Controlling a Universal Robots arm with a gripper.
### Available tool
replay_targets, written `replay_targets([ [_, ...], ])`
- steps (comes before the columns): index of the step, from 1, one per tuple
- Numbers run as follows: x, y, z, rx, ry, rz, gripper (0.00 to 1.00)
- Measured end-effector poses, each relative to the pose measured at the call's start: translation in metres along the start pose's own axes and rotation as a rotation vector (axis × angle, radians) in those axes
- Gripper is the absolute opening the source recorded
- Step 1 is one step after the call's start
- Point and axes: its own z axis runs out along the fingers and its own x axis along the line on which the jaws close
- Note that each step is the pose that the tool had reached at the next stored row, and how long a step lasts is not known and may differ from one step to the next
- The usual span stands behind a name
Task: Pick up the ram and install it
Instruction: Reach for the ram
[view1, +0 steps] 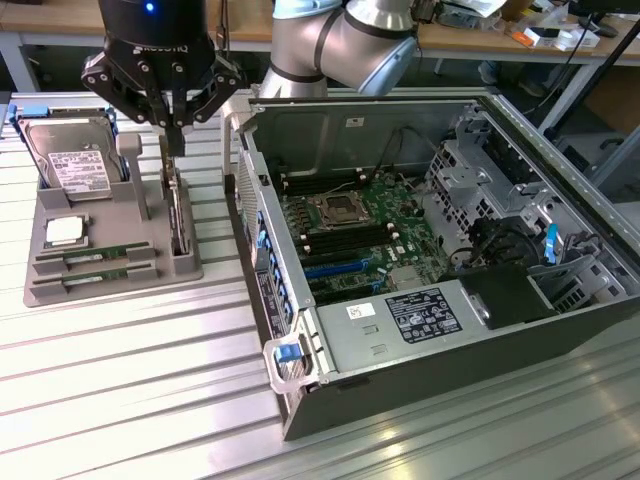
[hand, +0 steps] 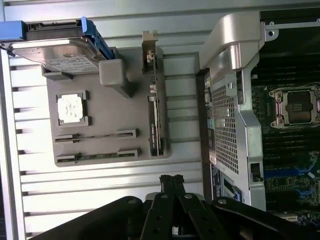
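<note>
Two ram sticks (view1: 92, 257) (hand: 97, 135) stand on edge, one beside the other, in slots of the grey holder tray (view1: 60, 285) (hand: 110, 110) on the exterior view's left. My gripper (view1: 172, 138) (hand: 171, 181) hangs above the tray's far side, over the upright green card (view1: 176, 210) (hand: 154, 120). Its fingers are shut with nothing between them. It is well clear of the ram. The open computer case (view1: 450, 330) lies on the exterior view's right, with its motherboard (view1: 350, 225) and dark memory slots (view1: 310, 185) exposed.
The tray also holds a hard drive (view1: 68, 155) (hand: 55, 52) and a square silver processor (view1: 63, 232) (hand: 70, 107). The case's metal side wall (hand: 230, 100) stands close beside the tray. A power supply (view1: 400, 320) and cables fill the case's near end.
</note>
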Motion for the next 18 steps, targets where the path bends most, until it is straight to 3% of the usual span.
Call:
replay_targets([
  [18,0.042,-0.0032,-0.0008,0.0000,0.0000,0.000,0.10],
])
